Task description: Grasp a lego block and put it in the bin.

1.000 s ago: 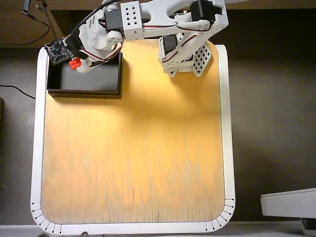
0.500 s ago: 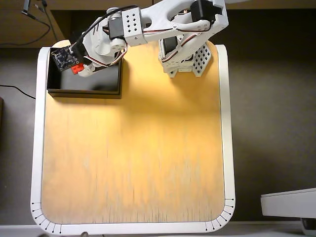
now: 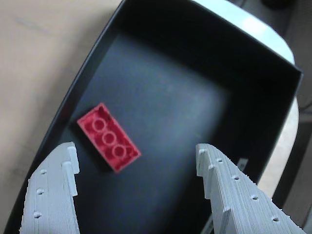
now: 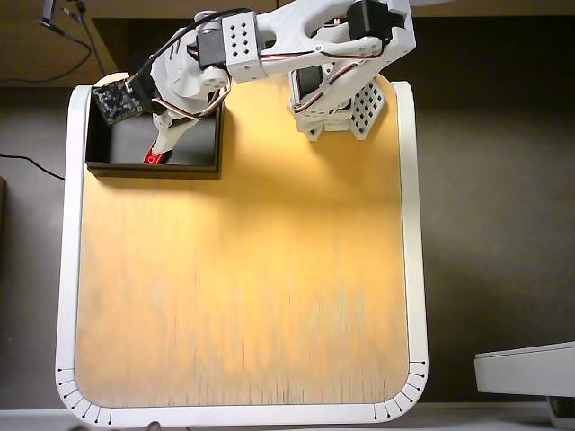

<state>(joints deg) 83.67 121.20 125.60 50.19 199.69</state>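
Release step, and it looks done: the red lego block (image 3: 108, 137) lies flat on the dark floor of the bin (image 3: 263, 58), underside tubes facing up, near the long wall that shows on the left of the wrist view. The jaws stand wide apart, one at each lower corner of that view, and nothing sits between them; the gripper (image 3: 136, 161) hangs above the bin with clear air under it.

From the overhead view, the gripper (image 4: 154, 135) reaches over the black bin (image 4: 99, 163) at the top left corner of the table (image 4: 243, 269), and the block (image 4: 153, 159) shows as a small red speck against the wall nearest the open tabletop. It is partly hidden by a white finger, so its exact lie there is hard to read.

By my reading the delivery is made; no other brick is in sight on the wooden surface. What the next move calls for is a clean lift straight up and out, jaws kept apart so neither finger clips the thin wall or nudges the block on the way back toward the arm's base (image 4: 337, 108).
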